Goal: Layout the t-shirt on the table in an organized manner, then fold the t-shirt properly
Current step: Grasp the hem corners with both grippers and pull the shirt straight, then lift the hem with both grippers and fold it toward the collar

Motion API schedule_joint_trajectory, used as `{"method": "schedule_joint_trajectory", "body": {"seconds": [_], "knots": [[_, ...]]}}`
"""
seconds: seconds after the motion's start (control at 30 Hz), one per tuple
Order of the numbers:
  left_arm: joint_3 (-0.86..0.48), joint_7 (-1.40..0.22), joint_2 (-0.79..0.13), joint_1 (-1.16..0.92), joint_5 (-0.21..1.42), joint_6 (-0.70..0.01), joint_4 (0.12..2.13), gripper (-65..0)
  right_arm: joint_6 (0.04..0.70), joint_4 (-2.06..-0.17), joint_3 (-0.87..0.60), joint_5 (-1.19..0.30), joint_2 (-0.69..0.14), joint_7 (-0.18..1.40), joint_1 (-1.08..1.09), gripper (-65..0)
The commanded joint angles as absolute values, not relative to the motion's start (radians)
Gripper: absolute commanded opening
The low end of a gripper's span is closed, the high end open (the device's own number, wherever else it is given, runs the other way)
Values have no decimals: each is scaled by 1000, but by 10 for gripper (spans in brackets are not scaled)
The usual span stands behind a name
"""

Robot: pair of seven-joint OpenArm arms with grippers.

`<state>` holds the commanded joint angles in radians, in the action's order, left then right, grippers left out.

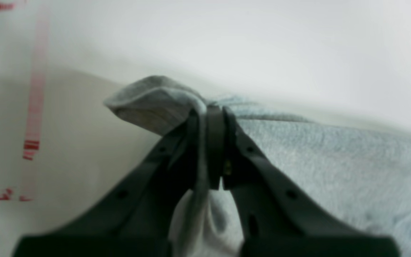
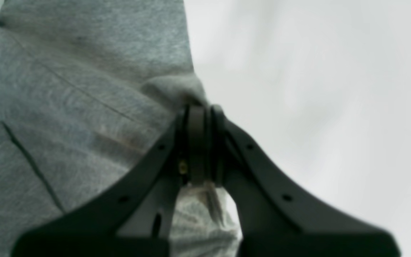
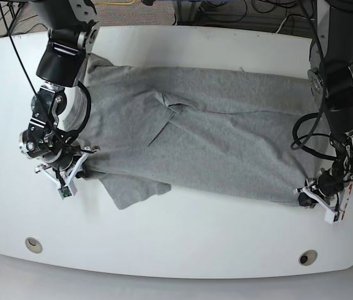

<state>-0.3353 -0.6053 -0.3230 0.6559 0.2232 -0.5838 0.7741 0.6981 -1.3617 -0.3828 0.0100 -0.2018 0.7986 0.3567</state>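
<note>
The heather-grey t-shirt (image 3: 226,131) lies spread across the white table (image 3: 182,250), plain side up, with creases near its middle and a sleeve (image 3: 132,190) sticking out toward the front. In the base view my left gripper (image 3: 304,199) is at the shirt's front right corner. The left wrist view shows it (image 1: 209,110) shut on a pinched fold of grey cloth (image 1: 155,101). My right gripper (image 3: 79,172) is at the shirt's front left edge. Seen from the right wrist, it (image 2: 200,109) is shut on a bunched bit of the fabric (image 2: 177,89).
Two round grommet holes (image 3: 33,244) (image 3: 308,257) sit near the table's front edge. A red-and-white tape mark (image 1: 34,107) lies on the table right of my left gripper. Cables run along the floor behind the far edge.
</note>
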Motion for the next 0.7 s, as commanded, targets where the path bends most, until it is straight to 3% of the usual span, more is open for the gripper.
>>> {"method": "schedule_joint_trajectory", "body": {"seconds": [0.33, 0.7], "knots": [[-335, -720, -289, 536, 274, -584, 1038, -646, 698, -1388, -383, 8, -251, 806, 352, -650], [-335, -809, -292, 426, 346, -584, 1230, -644, 698, -1633, -384, 2, -234, 954, 280, -650]]}}
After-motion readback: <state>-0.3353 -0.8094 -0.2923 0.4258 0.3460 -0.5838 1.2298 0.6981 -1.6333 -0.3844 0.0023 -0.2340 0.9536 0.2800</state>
